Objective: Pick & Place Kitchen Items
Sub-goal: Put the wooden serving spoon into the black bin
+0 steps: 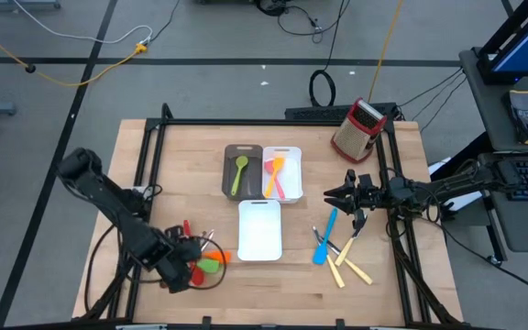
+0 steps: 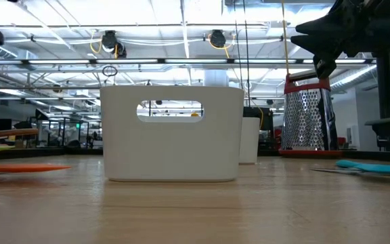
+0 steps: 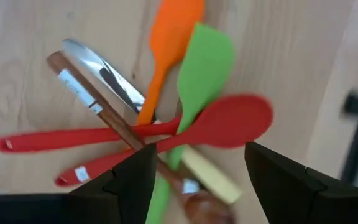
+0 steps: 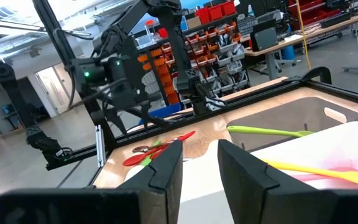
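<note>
A heap of kitchen items (image 1: 205, 262) lies near the table's front left: in the left wrist view a red spoon (image 3: 229, 124), a green spatula (image 3: 204, 62), an orange spatula (image 3: 169, 37), a second red utensil (image 3: 55, 140), a brown wooden handle (image 3: 86, 99) and a metal knife (image 3: 104, 71) cross one another. My left gripper (image 3: 197, 171) is open just above this heap. My right gripper (image 1: 331, 195) is open and empty, raised over the table's right part; it also shows in the low view (image 2: 327, 34).
A dark-brown tray (image 1: 230, 156) holds a green spoon (image 1: 239, 172). A white tray (image 1: 293, 156) beside it holds orange and pink utensils. Another white tray (image 1: 260, 229) stands nearer. A blue spatula (image 1: 324, 240) and cream-handled knives (image 1: 351, 268) lie right. A red-and-metal grater (image 1: 359, 128) stands far right.
</note>
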Controlling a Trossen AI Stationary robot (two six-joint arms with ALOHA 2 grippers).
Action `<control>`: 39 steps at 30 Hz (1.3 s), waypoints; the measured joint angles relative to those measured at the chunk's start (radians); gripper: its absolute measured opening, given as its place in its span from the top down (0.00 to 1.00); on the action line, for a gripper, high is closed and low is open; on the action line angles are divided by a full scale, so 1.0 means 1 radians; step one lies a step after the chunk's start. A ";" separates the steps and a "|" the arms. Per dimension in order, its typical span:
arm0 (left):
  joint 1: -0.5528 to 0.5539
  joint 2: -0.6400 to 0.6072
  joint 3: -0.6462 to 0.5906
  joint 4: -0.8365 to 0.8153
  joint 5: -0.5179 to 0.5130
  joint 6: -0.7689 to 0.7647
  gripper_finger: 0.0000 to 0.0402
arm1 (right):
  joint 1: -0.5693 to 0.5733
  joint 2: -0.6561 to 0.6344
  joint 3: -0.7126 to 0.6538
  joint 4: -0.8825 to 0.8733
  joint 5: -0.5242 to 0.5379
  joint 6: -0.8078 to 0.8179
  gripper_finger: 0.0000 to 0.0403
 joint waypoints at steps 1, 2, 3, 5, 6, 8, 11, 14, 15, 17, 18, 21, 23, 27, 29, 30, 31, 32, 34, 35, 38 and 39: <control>-0.001 0.007 0.000 -0.012 0.002 0.049 0.38 | 0.000 0.000 0.000 0.000 0.000 0.000 0.77; -0.003 0.013 0.000 -0.026 0.002 0.096 0.38 | 0.000 0.000 0.000 0.000 0.000 0.000 0.77; -0.004 0.018 0.000 -0.043 0.002 0.148 0.38 | 0.000 0.000 0.000 0.000 0.000 0.000 0.77; -0.007 0.024 0.000 -0.065 0.002 0.277 0.38 | 0.000 0.000 0.000 0.000 0.000 0.000 0.77; -0.007 0.024 0.000 -0.072 0.001 0.357 0.38 | 0.000 0.000 0.000 0.000 0.000 0.000 0.77; -0.008 0.024 0.000 -0.083 0.001 0.542 0.38 | 0.000 0.000 0.000 0.000 0.000 0.000 0.77; -0.008 0.024 0.000 -0.094 -0.018 0.797 0.38 | 0.000 0.000 0.000 0.000 0.000 0.000 0.77; -0.008 0.024 0.000 -0.097 -0.062 0.993 0.38 | 0.000 0.000 0.000 0.003 0.000 0.000 0.77; -0.008 0.024 0.000 -0.097 -0.081 1.054 0.38 | 0.000 0.000 0.000 0.004 0.000 0.000 0.77; -0.008 0.024 0.000 -0.097 -0.127 1.178 0.38 | 0.000 0.000 0.000 0.003 0.000 0.004 0.77; -0.007 0.024 0.000 -0.098 -0.148 1.233 0.38 | 0.000 0.000 0.000 0.004 0.000 0.007 0.77; 0.001 0.024 0.000 -0.097 -0.178 1.359 0.38 | 0.000 0.000 0.000 0.003 0.000 0.011 0.77; 0.013 0.024 0.000 -0.097 -0.169 1.410 0.38 | 0.000 0.000 0.000 0.003 0.000 0.012 0.77; 0.030 0.024 -0.033 -0.095 -0.169 1.477 0.38 | 0.000 0.000 0.000 0.003 0.000 0.012 0.77; 0.030 0.024 -0.059 -0.093 -0.172 1.530 0.38 | 0.000 0.000 0.000 0.003 0.000 0.012 0.77; 0.028 0.024 -0.073 -0.090 -0.178 1.562 0.38 | 0.000 0.000 0.000 0.003 0.000 0.012 0.77; 0.025 0.024 -0.088 -0.084 -0.190 1.593 0.38 | 0.000 0.000 0.000 0.003 0.000 0.012 0.77; 0.022 0.024 -0.102 -0.077 -0.201 1.624 0.38 | 0.000 0.000 0.000 0.003 0.000 0.012 0.77; 0.012 0.024 -0.123 -0.066 -0.230 1.680 0.38 | 0.000 0.000 0.000 0.003 0.000 0.012 0.77; 0.010 0.024 -0.132 -0.053 -0.251 1.707 0.38 | 0.000 0.000 0.000 0.003 0.000 0.012 0.77; 0.004 0.024 -0.148 -0.010 -0.349 1.765 0.38 | 0.000 0.000 0.000 0.003 0.000 0.012 0.77; 0.004 0.024 -0.148 -0.005 -0.378 1.774 0.38 | 0.000 0.000 0.000 0.003 0.000 0.012 0.77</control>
